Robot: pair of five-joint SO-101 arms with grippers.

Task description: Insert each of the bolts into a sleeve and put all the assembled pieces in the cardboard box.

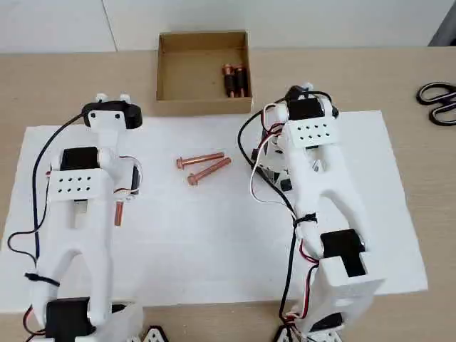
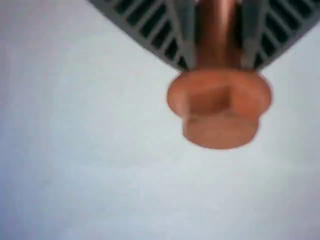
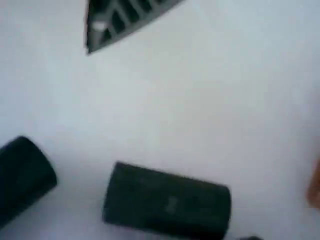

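Observation:
My left gripper [image 1: 120,203] hangs over the left part of the white paper, shut on a copper bolt [image 1: 119,213]. In the left wrist view the bolt's hex head [image 2: 219,107] sticks out from between the grey fingers [image 2: 150,30]. Two more bolts [image 1: 201,160] [image 1: 209,171] lie side by side in the middle of the paper. My right gripper [image 1: 278,165] sits over two black sleeves [image 3: 167,200] [image 3: 22,177] that lie on the paper; one grey finger [image 3: 120,20] shows, swung wide, with nothing held. The cardboard box [image 1: 171,71] holds assembled pieces [image 1: 235,80].
The white paper [image 1: 214,249] covers the middle of the wooden table. Scissors [image 1: 438,101] lie at the far right edge. Cables [image 1: 263,189] hang by the right arm. A copper sliver [image 3: 315,185] shows at the right wrist view's edge.

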